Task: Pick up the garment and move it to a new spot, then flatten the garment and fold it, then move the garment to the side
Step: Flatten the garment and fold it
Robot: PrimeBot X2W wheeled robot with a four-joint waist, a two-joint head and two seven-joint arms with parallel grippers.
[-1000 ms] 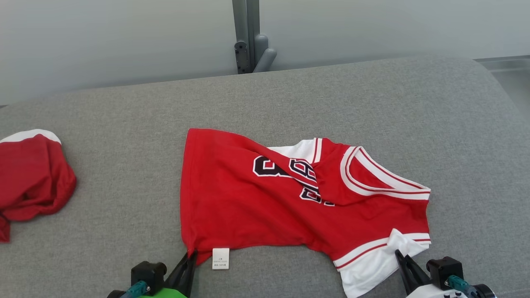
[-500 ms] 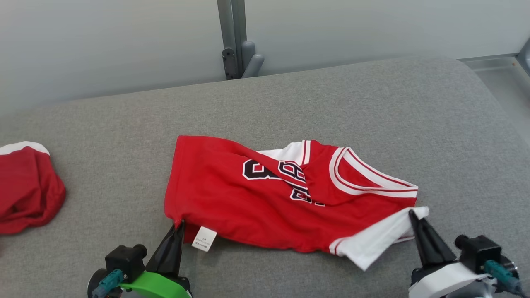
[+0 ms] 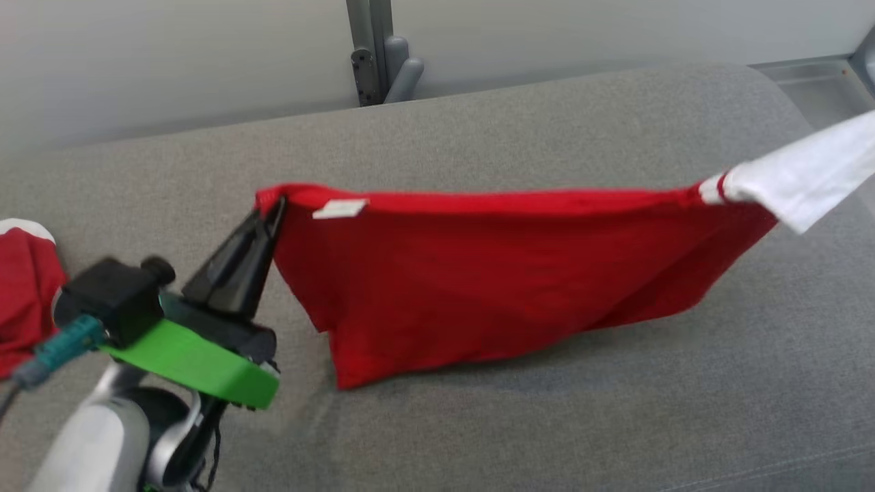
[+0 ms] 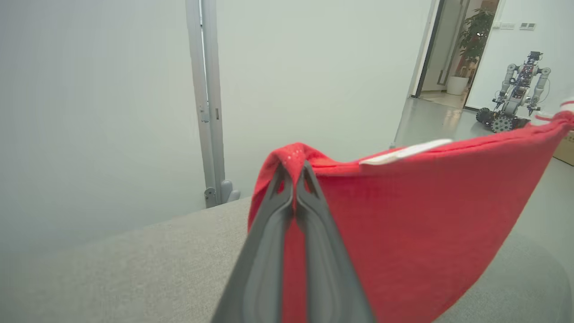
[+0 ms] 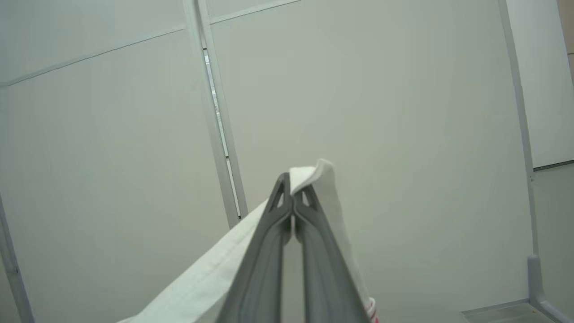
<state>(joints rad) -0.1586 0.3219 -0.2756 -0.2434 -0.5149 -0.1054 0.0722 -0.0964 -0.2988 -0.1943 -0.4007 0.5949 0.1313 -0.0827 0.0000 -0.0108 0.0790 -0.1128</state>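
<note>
Garment (image 3: 492, 301): I've raised it off the couch (image 3: 547, 116); it hangs stretched.
Left gripper (image 3: 272, 205): clenched on its red corner.
Right gripper (image 5: 293, 190): clenched on its white edge.
Next: relocation, I judge.

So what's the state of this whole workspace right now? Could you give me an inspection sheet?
Surface: grey padded top, smooth.
Job's things: red jersey, lifted and stretched between both claws, hanging over the surface.
Clutter: second red garment, bunched at the left edge.
Claws: left claw shut on one end of the jersey; right claw shut on its white trim.
Cables: teal plug at the left claw.
Surroundings: pale wall, grey post; another wheeled robot beside a doorway.
</note>
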